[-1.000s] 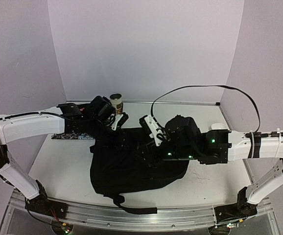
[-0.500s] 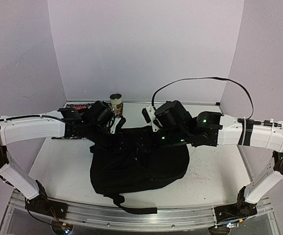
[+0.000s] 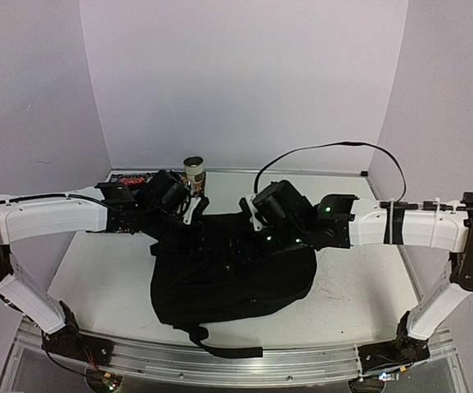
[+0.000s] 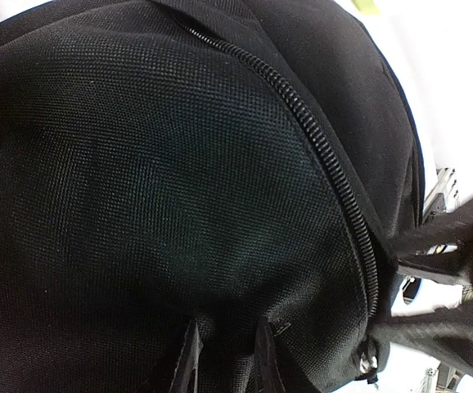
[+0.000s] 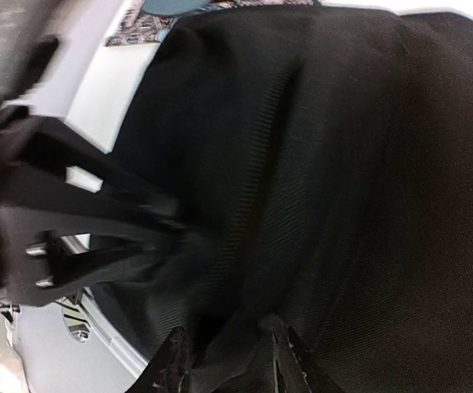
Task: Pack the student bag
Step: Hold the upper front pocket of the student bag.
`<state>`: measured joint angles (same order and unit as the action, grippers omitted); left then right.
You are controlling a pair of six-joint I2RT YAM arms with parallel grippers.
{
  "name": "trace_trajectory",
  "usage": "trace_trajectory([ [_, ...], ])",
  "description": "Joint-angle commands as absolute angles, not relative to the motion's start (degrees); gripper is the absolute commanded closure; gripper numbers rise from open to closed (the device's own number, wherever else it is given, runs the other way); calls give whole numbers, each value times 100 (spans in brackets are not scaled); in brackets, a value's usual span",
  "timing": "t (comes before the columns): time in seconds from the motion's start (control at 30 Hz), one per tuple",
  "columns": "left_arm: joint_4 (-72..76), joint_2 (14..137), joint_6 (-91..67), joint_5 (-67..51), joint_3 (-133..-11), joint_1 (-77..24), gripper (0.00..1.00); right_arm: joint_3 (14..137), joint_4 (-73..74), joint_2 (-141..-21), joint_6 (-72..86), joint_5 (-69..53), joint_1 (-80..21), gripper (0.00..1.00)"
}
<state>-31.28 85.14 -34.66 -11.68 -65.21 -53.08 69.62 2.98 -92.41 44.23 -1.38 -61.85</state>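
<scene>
White shells covering left arm (image 3: 48, 214) and right arm (image 3: 425, 229); black joint housings showing at elbows and wrists. Black cable (image 3: 335, 147) arching over right arm, then running along its white link. Green lights (image 3: 324, 210) glowing on right wrist housing. Slim black fingers showing on left gripper (image 4: 224, 368) and right gripper (image 5: 227, 364). Black bases (image 3: 77, 344) anchoring both arms.

A white table (image 3: 97, 270) is closed in by plain pale purple walls (image 3: 236, 82) at the back and on both sides.
</scene>
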Motion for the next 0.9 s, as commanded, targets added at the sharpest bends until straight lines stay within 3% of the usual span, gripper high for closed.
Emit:
trace_trajectory([
  [0.0, -3143, 8351, -3542, -1093, -6434, -5309, 75, 6647, -153, -9307, 4719, -440, -6067, 68],
  [0.3, -2926, 8062, -3576, -1090, -6336, -5313, 76, 5691, -2231, -8821, 5089, -1242, -5849, 100],
  [0.57, -2682, 7837, -3629, -1147, -6468, -5309, 76, 4987, -4207, -8457, 5262, -1691, -5735, 100],
  [0.87, -2604, 8183, -3708, -1313, -6707, -5309, 75, 4772, -4852, -8218, 5062, -1803, -5712, 100],
])
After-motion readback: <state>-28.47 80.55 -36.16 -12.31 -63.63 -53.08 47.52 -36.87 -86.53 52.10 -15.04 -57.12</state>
